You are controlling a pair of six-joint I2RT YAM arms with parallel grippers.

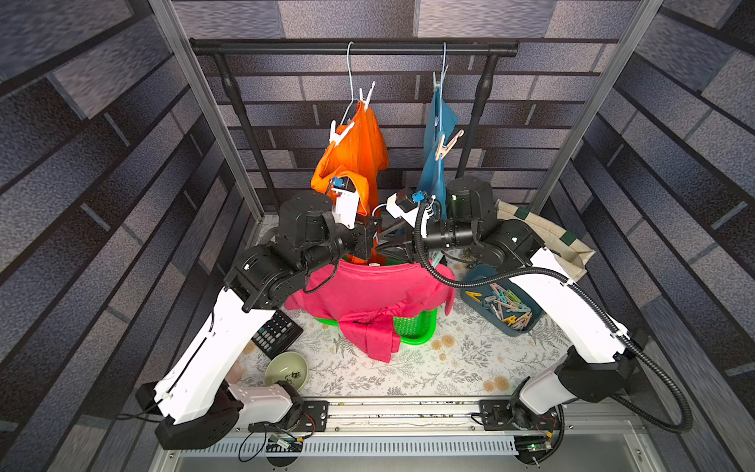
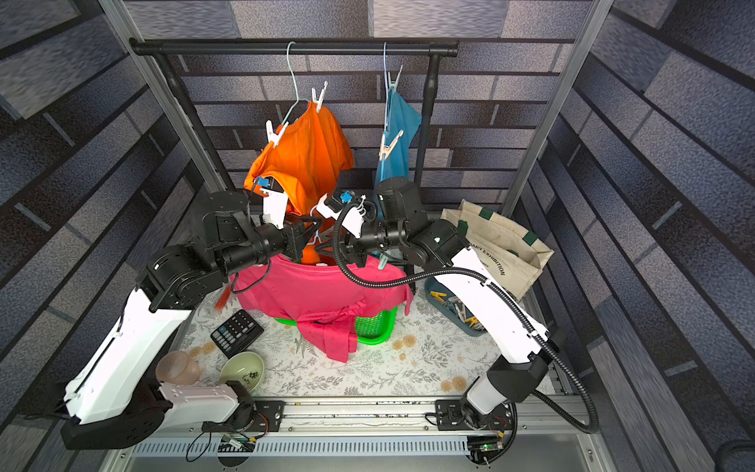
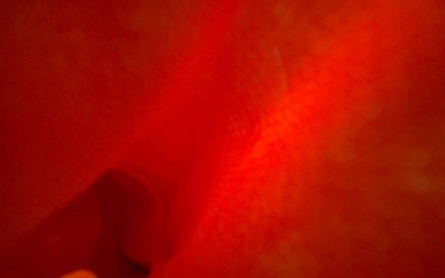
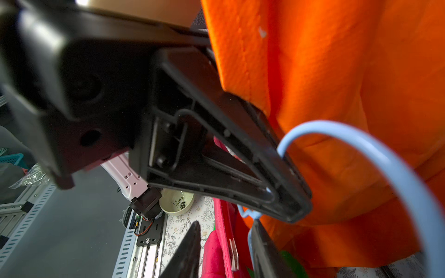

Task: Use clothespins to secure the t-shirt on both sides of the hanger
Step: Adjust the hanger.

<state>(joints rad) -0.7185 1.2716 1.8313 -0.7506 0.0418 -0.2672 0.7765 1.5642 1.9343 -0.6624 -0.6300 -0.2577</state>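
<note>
A pink t-shirt (image 1: pixel 367 294) hangs over a green basket (image 1: pixel 416 327) on a light blue wire hanger (image 4: pixel 320 124). My left gripper (image 1: pixel 388 239) is shut on the hanger's hook; its black fingers (image 4: pixel 240 149) fill the right wrist view. My right gripper (image 4: pixel 226 231) faces it with jaws apart around the pink collar (image 4: pixel 221 240), and the hanger's twisted neck lies against one finger. Loose clothespins (image 1: pixel 506 306) lie in a blue tray at the right. Orange cloth covers the left wrist view entirely.
An orange shirt (image 1: pixel 359 151) and a blue shirt (image 1: pixel 437 122) hang pinned on the black rail (image 1: pixel 351 47) just behind both grippers. A tote bag (image 1: pixel 543 233) stands at the back right. A calculator (image 1: pixel 278 333) and a bowl (image 1: pixel 286 370) sit front left.
</note>
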